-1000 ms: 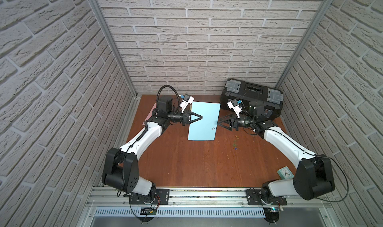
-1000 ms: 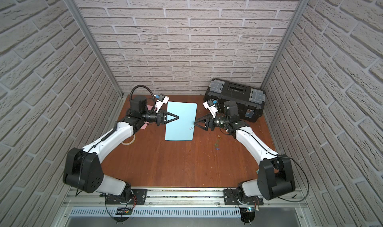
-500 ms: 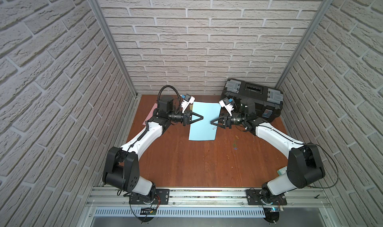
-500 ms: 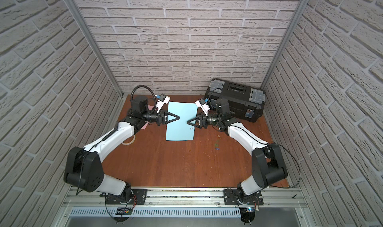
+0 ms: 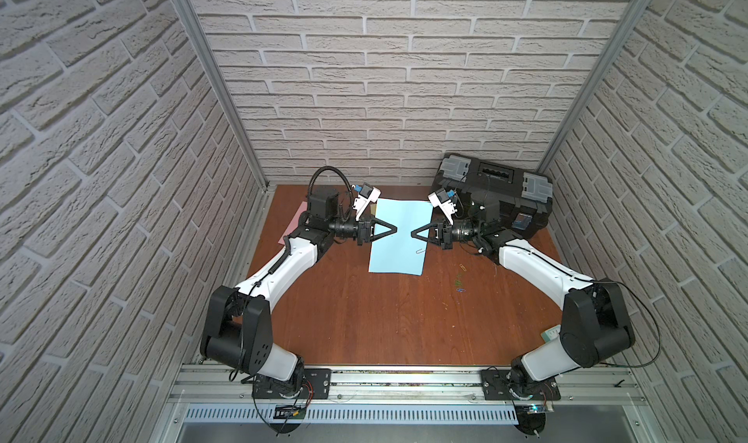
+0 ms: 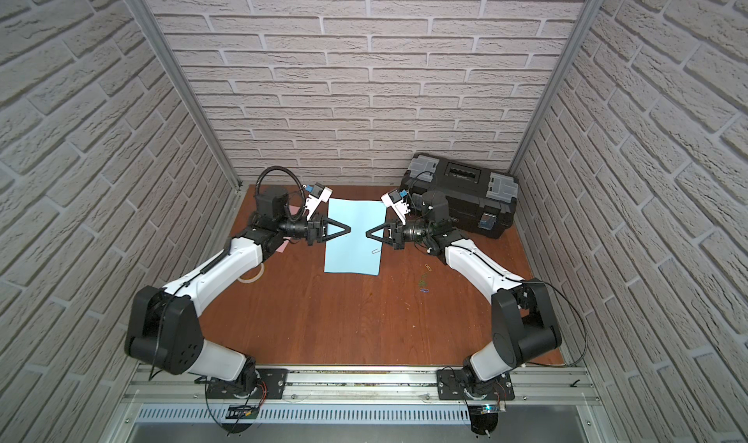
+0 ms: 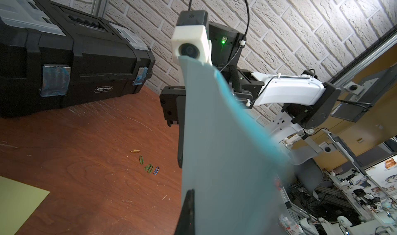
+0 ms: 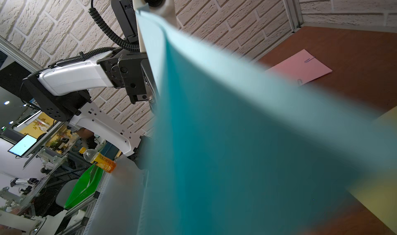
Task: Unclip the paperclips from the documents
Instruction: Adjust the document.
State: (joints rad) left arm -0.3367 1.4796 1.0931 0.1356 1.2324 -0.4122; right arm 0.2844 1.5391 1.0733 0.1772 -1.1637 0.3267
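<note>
you are partway: loose clips (image 5: 460, 279) lie toward the table's (image 5: 364, 319) right edge, but the left gripper (image 5: 394, 229) and right gripper (image 5: 413, 233) both pinch the blue sheet (image 5: 398, 259), clip (image 5: 421, 251) still on, above the middle of the table, and the pink sheet (image 8: 296, 69) at the far-left corner holds another.

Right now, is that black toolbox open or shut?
Shut. The black toolbox has its lid down flush on the body, with no gap showing.
</note>
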